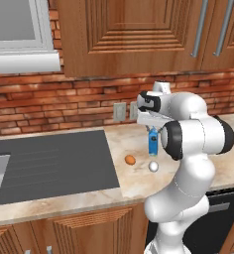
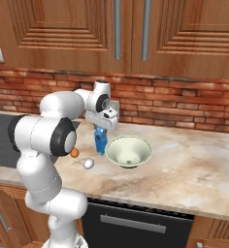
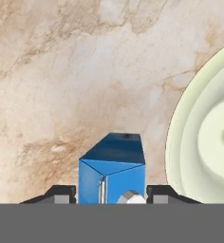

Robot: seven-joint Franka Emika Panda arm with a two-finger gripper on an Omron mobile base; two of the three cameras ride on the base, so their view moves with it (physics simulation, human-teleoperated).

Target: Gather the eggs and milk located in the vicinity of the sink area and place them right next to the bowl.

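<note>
**Milk set down beside the bowl; eggs come next**

We have the milk [image 2: 101, 139] standing upright on the marble counter [image 2: 194, 169], just beside the bowl [image 2: 129, 151] on its sink-facing side. Our gripper [image 2: 101, 130] hangs directly over the carton. In the hand view its fingertips [image 3: 61, 193] stand on either side of the peaked top with a gap showing on each side, so the jaws are partly open and, as we judge it, have let go of the carton.

The milk step looks finished. The two eggs remain: the orange-brown egg [image 1: 130, 159] and the white egg [image 1: 153, 166] lie on the counter between the sink [image 1: 54, 163] and the milk, near each other but apart. Next we should lift straight up clear of the carton without tipping it, then move over one egg and descend with the jaws wide enough.
</note>
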